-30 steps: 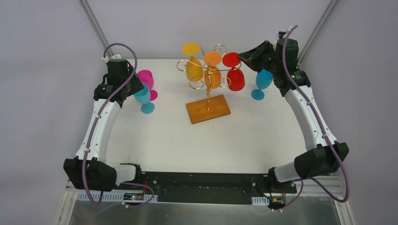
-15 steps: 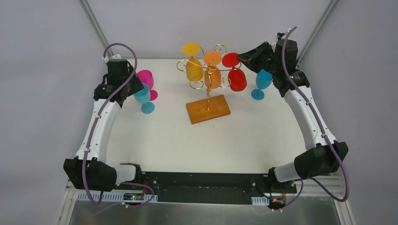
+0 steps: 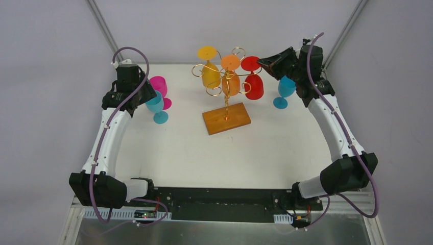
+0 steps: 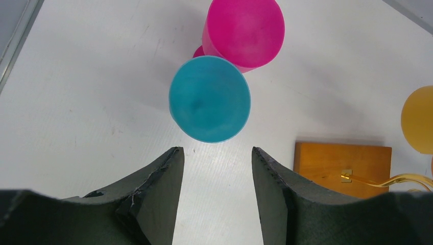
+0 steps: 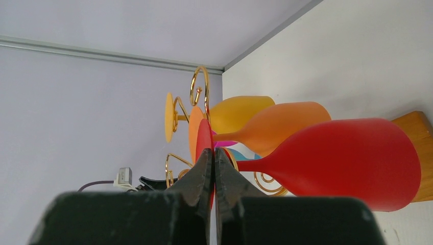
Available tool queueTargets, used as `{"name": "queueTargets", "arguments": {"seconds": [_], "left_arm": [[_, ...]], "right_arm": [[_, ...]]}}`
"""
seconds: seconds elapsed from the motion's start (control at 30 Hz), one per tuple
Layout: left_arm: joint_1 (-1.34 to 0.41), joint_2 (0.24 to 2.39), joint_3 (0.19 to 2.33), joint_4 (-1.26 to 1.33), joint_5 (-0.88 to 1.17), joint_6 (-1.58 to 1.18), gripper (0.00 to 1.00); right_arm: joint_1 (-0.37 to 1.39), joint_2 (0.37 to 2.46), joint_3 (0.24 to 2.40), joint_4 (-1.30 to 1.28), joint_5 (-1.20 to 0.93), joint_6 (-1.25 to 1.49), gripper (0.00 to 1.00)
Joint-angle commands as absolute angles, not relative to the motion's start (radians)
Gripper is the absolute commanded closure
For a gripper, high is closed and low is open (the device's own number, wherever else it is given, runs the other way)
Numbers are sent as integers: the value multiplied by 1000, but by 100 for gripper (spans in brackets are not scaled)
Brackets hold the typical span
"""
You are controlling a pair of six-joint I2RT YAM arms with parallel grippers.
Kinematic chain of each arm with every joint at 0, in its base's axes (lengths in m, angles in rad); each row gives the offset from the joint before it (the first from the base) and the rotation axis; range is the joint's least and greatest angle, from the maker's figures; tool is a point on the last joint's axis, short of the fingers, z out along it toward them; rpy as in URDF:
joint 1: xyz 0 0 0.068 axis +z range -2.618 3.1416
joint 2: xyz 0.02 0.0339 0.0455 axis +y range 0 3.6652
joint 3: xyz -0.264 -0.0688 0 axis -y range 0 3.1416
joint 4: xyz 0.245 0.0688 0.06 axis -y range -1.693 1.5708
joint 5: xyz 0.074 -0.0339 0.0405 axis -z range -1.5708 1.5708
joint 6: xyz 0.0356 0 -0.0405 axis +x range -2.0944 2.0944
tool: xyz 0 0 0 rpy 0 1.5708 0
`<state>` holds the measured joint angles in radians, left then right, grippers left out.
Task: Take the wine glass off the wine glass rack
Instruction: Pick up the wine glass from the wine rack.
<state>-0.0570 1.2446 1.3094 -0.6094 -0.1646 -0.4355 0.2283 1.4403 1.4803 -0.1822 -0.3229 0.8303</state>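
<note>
The gold wire rack (image 3: 226,97) stands on its brown wooden base (image 3: 226,119) at the table's back centre. A yellow glass (image 3: 210,75), an orange glass (image 3: 231,81) and a red glass (image 3: 255,86) hang upside down on it. My right gripper (image 3: 264,62) is shut on the foot disc of the red glass (image 5: 204,138), whose red bowl (image 5: 352,161) fills the right wrist view. My left gripper (image 4: 217,158) is open and empty, just above a teal glass (image 4: 209,98) standing on the table.
A pink glass (image 3: 159,87) stands behind the teal glass (image 3: 155,106) at the left. Another teal glass (image 3: 285,91) stands upright at the right, under my right arm. The rack's curled arms (image 5: 200,91) are close to the right fingers.
My right gripper has closed on the red glass's foot, and the red bowl has swung a little left. The left arm has not moved.
</note>
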Motion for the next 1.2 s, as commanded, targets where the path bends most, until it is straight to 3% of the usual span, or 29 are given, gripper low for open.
{"name": "queueTargets", "arguments": {"seconds": [0.0, 1.17], "left_arm": [[-47, 1230, 1307, -592, -169, -442, 47], [-48, 1243, 1303, -592, -172, -440, 47]], "right_arm": [[229, 1407, 1468, -104, -324, 903, 100], [183, 1268, 1346, -86, -316, 930, 100]]}}
